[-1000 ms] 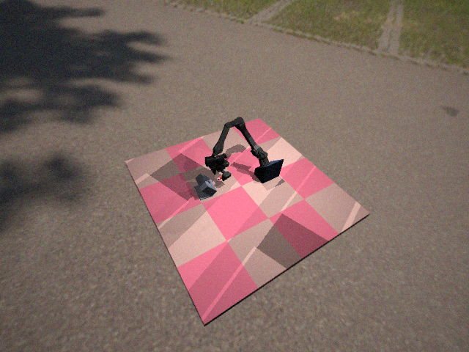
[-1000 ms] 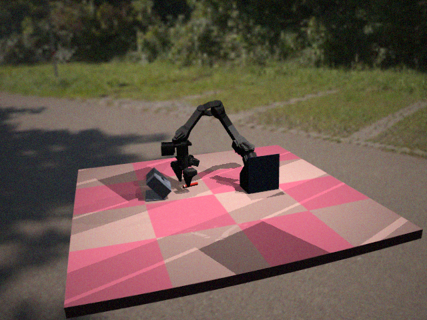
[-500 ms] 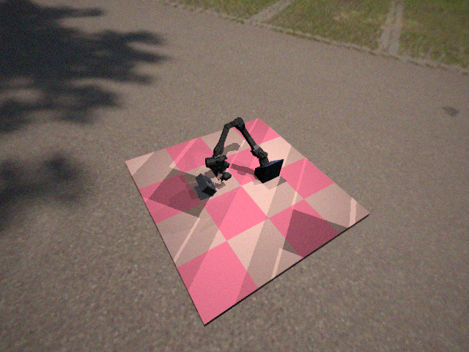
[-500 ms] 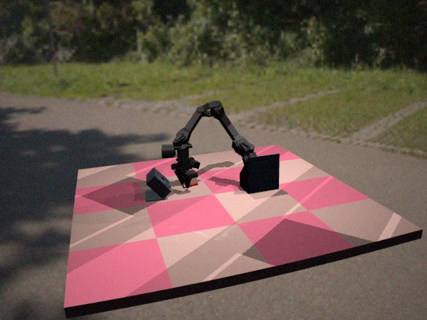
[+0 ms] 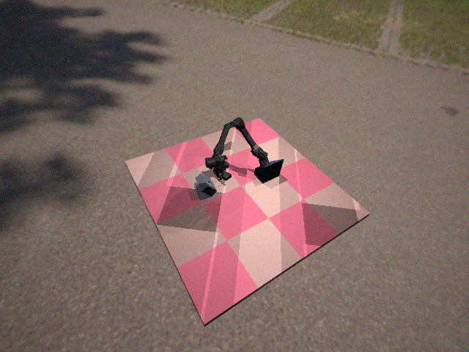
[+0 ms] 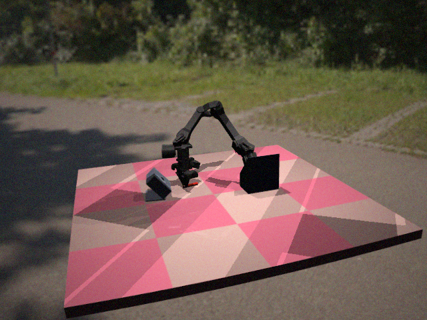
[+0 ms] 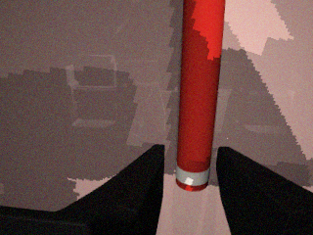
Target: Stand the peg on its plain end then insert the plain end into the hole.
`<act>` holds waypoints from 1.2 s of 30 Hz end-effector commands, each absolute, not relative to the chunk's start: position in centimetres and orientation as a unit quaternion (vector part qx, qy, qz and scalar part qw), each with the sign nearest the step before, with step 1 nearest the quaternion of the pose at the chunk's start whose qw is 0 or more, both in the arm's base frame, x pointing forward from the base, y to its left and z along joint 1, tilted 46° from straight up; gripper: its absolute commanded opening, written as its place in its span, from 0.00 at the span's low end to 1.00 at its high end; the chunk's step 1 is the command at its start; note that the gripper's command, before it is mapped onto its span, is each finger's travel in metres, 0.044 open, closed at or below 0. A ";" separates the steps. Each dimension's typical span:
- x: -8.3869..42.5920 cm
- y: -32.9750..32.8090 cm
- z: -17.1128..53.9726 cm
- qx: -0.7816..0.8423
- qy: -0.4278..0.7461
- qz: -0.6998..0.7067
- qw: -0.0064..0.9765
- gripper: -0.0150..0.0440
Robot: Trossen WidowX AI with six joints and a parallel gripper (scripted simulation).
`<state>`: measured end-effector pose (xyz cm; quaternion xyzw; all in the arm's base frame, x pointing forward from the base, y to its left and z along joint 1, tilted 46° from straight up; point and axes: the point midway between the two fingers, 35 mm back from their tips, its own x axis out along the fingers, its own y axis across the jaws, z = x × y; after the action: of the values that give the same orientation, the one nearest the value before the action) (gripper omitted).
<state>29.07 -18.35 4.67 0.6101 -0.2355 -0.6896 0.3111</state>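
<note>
From above, the arm's tool (image 5: pixel 222 182) (image 6: pixel 185 186) (image 7: pixel 191 156) points down, right of the grey sloped panel (image 5: pixel 204 187) (image 6: pixel 158 183).

From the side, the red peg (image 6: pixel 193 184) (image 7: pixel 200 93) lies on the bench (image 5: pixel 248 261) (image 6: pixel 203 251) (image 7: pixel 39 39) at the tool's tip.

At the wrist, the fingers stand partly open around its white-banded end, a gap on either side.

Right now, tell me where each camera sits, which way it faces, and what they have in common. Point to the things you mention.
Top: high and off to one side, looking steeply down at the table (image 5: pixel 248 261); most of the arm (image 5: pixel 223 140) shows, its claw small.
Exterior: lower, outside the table (image 6: pixel 207 255), facing across it toward grass; it shows the arm (image 6: pixel 225 124) and the sloped panel (image 6: pixel 165 181).
Wrist: by the claw (image 7: pixel 191 156), looking down past its two fingers at the peg (image 7: pixel 198 108); no other arm part shows.
Top and exterior share the arm and panel (image 5: pixel 202 180); exterior and wrist share the peg (image 6: pixel 193 184).
</note>
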 end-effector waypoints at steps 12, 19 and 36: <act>29.0 -18.3 4.6 0.611 -0.233 -0.690 0.311 0.34; 28.9 -18.1 4.9 0.627 -0.227 -0.675 0.317 0.34; 28.3 -17.5 5.7 0.678 -0.202 -0.623 0.334 0.34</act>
<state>28.58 -17.65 5.73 0.6705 -0.2092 -0.6305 0.3303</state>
